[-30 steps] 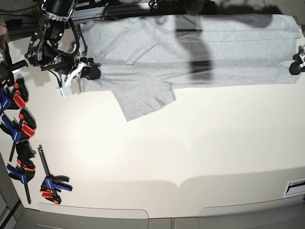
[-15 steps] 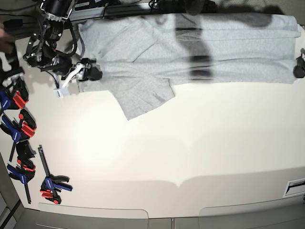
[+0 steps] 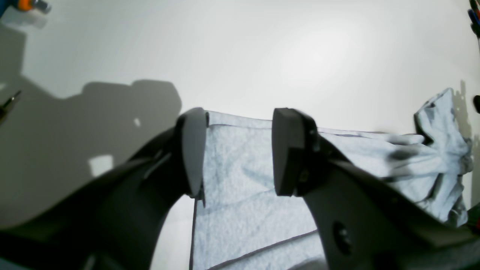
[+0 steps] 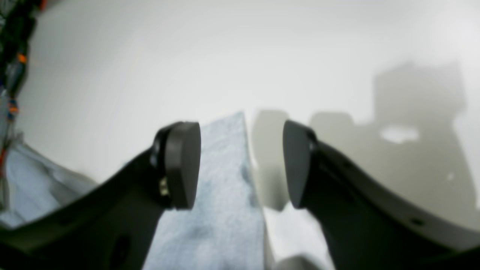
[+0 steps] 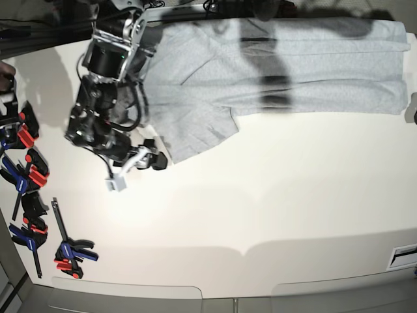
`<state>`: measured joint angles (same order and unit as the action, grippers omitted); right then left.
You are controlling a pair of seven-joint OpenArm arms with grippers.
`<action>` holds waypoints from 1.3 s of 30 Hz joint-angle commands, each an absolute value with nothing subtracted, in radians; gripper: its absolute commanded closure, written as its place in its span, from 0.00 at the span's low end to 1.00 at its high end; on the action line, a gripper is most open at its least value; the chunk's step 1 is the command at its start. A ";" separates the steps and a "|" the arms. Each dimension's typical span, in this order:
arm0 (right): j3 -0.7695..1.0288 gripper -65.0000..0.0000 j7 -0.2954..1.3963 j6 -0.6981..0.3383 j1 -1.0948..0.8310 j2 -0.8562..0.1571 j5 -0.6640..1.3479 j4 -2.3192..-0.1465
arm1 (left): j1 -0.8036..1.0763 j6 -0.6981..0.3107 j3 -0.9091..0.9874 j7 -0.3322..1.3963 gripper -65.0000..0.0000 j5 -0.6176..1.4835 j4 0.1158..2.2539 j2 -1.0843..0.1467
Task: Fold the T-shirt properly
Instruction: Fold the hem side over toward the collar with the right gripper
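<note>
The light grey T-shirt lies in a long band across the far side of the white table, with one sleeve sticking out toward the front. My right gripper is open just left of the sleeve's lower corner. In the right wrist view the gripper is open, and a corner of the cloth lies between the fingers. My left gripper is open, with the shirt's hem edge lying between its fingers. It is almost out of the base view at the right edge.
Several blue, red and black clamps lie along the table's left edge, with one more at the front left. Cables and the arm mounts crowd the back left. A slot sits at the front right.
My right arm has swung from the shirt's left edge toward the front, down to the sleeve's lower corner. My left gripper has slid further off the right edge of the base view.
</note>
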<state>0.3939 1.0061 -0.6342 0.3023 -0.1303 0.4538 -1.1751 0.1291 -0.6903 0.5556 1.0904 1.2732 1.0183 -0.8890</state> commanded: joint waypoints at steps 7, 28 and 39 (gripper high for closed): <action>0.309 0.50 0.944 -0.583 0.350 -0.073 0.312 -1.086 | 0.121 -0.698 0.564 1.069 0.59 1.284 1.030 -0.912; 0.221 1.00 1.265 -0.657 -0.183 0.157 0.730 -1.880 | 0.122 -0.698 0.564 1.054 0.59 1.284 1.030 -0.912; 0.125 0.40 1.192 -0.661 -0.389 0.120 0.769 -1.880 | 0.122 -0.698 0.564 0.986 0.59 1.283 1.030 -0.912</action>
<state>0.1272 1.2087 -0.6552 -0.3958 0.1165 0.7368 -1.8614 0.1299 -0.6899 0.5552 1.0088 1.2602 1.0183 -0.8761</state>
